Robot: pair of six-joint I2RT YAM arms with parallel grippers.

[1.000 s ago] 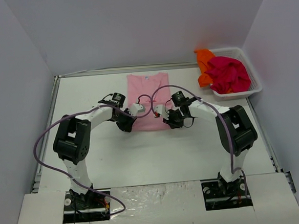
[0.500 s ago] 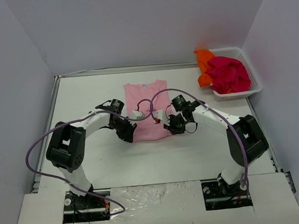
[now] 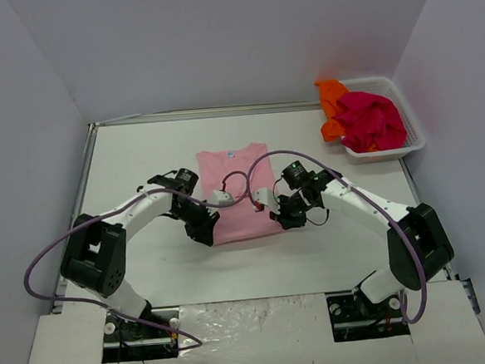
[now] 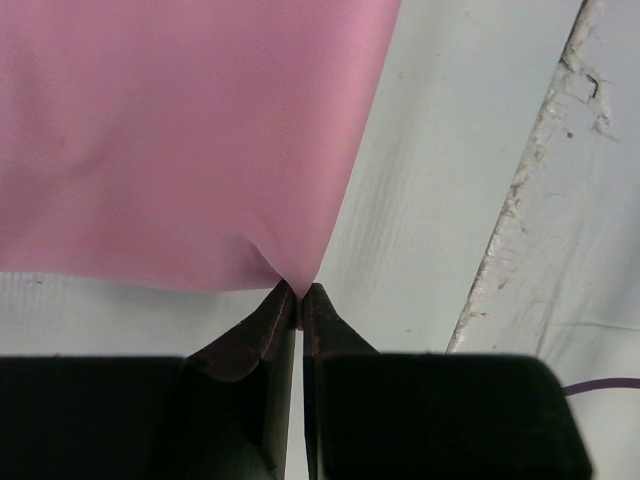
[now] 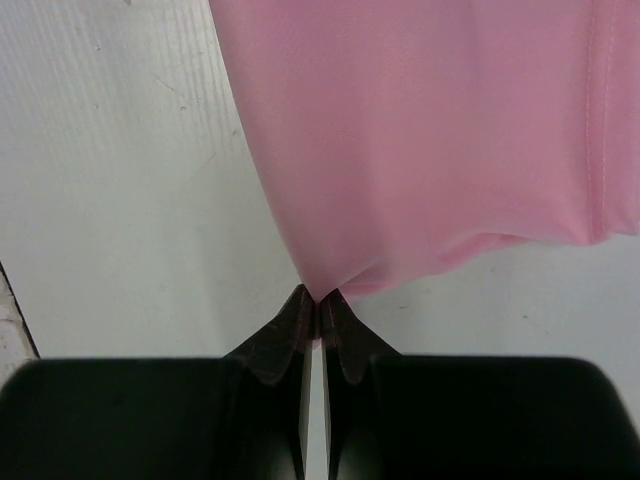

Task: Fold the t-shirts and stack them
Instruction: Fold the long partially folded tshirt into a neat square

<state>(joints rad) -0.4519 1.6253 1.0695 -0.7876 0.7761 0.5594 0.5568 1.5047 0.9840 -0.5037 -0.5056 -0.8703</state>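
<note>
A light pink t-shirt (image 3: 236,191) lies flat in the middle of the table, sleeves folded in. My left gripper (image 3: 209,233) is shut on its near left corner (image 4: 293,275). My right gripper (image 3: 283,217) is shut on its near right corner (image 5: 322,290). In both wrist views the dark fingertips (image 4: 280,310) (image 5: 300,315) pinch a small peak of pink cloth just above the white table. A magenta-red t-shirt (image 3: 371,119) and an orange t-shirt (image 3: 331,101) sit bunched in the basket at the back right.
The white mesh basket (image 3: 410,141) stands at the table's back right corner. Purple cables (image 3: 250,169) loop over the pink shirt from both wrists. A raised table edge (image 4: 520,200) runs along the left side.
Both grippers have pulled toward the near edge, dragging the pink t-shirt with them. The shirt now lies closer to the arms' bases.
</note>
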